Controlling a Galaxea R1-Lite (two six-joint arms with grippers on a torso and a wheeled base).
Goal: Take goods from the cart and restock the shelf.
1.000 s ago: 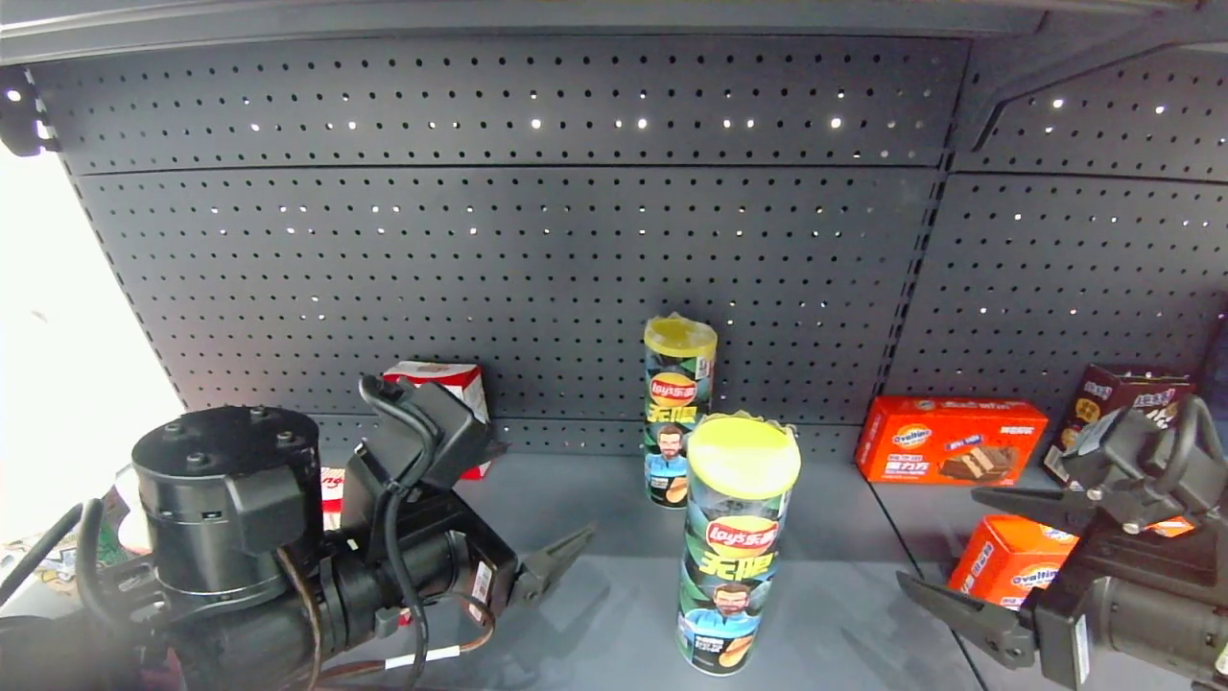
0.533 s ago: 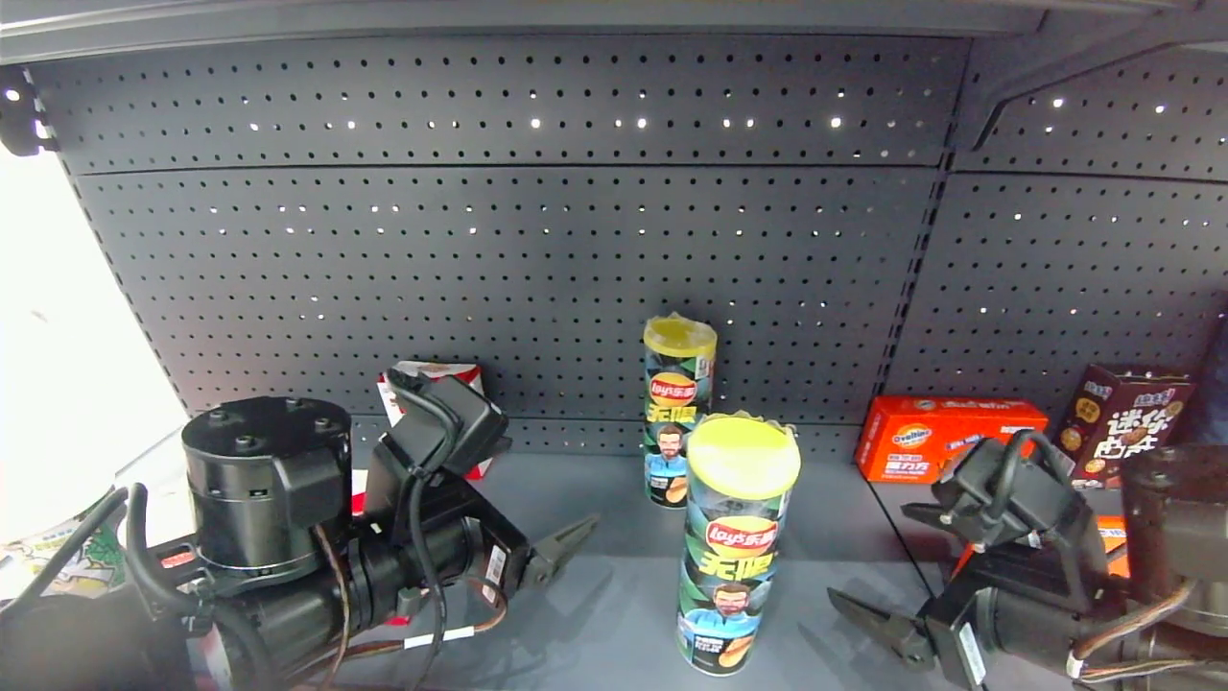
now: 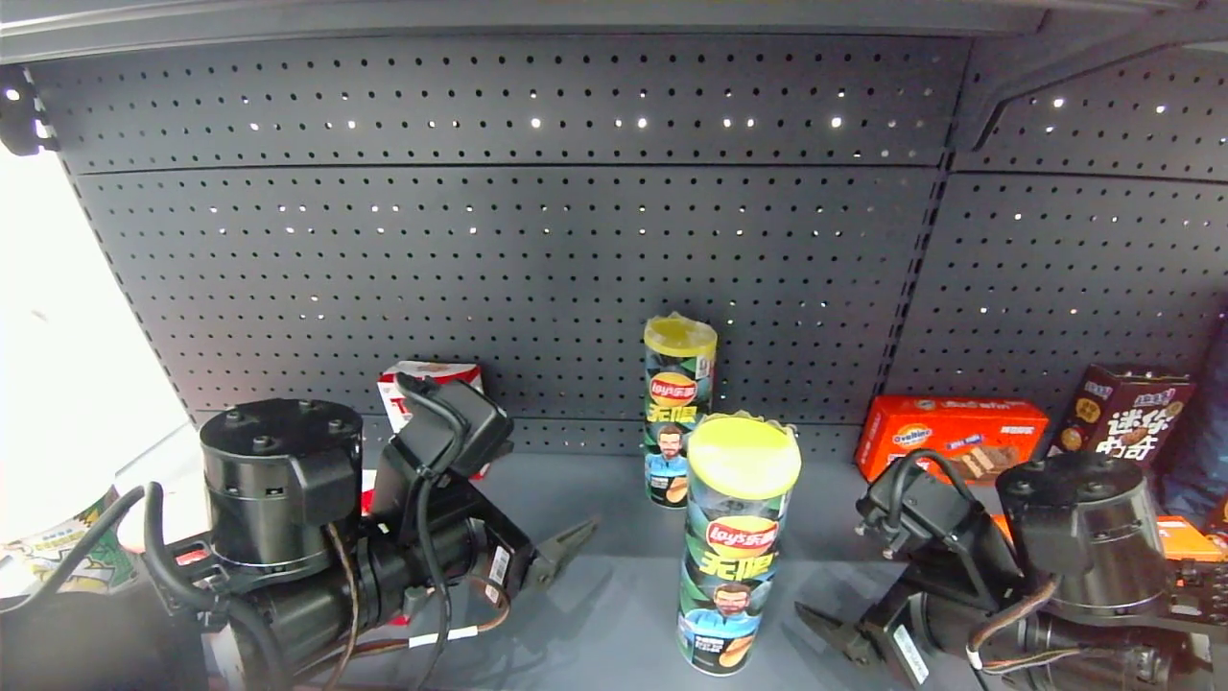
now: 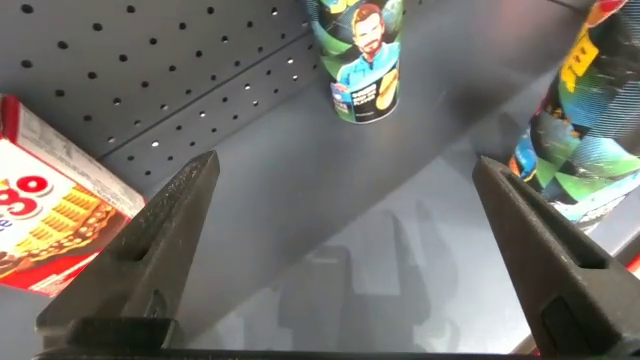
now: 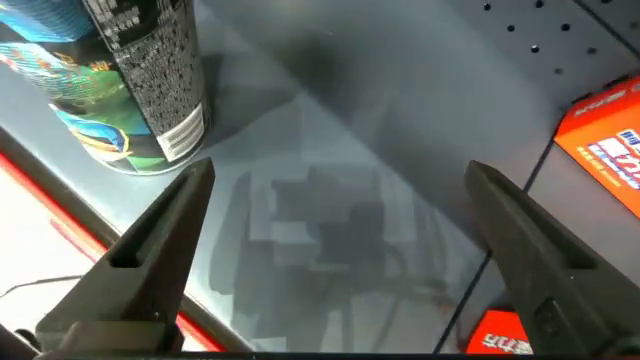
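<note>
Head view: front can (upright)

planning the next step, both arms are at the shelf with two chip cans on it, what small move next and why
Probably keep the left arm still and move the right gripper left to the front chip can. The left gripper and right gripper have jaws open with nothing between them, and the front chip can stands upright, apart from both, so the right gripper still has to reach it.
</note>
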